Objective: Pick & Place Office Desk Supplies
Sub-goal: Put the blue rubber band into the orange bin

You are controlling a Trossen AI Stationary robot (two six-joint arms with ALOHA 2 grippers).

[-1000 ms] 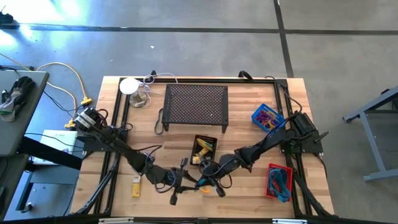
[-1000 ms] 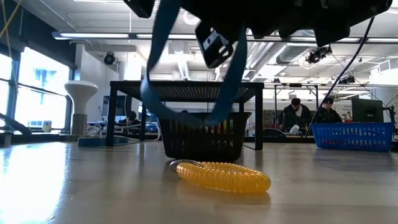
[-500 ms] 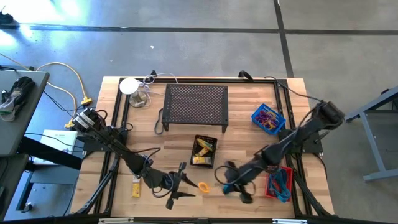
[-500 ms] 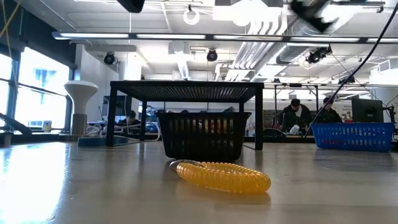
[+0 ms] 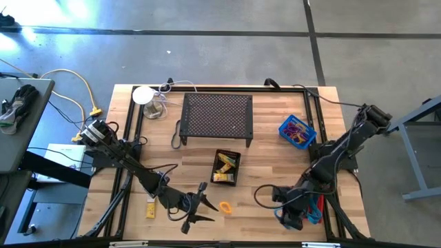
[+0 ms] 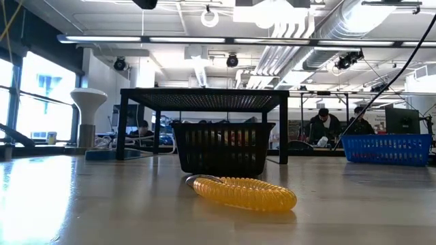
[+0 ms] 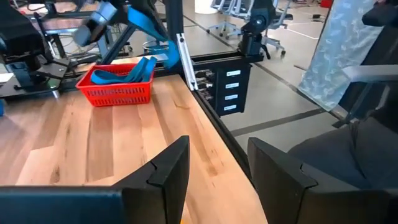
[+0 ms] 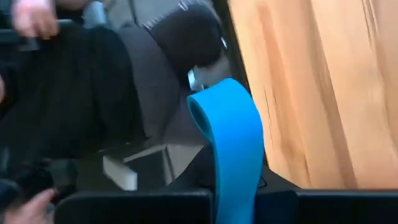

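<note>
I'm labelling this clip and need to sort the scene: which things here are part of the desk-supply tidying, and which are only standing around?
Part of the job:
- blue band, held in the shut right gripper
- orange coil ring, on the table by the open left gripper
- yellow packet
- black basket, blue basket, red basket

Just standing there:
- black perforated stand
- white lamp

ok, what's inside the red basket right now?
The red basket holds blue bands, some draped over its rim. Whatever lies under them is covered. The right gripper, beside the basket, is shut on another blue band.
</note>
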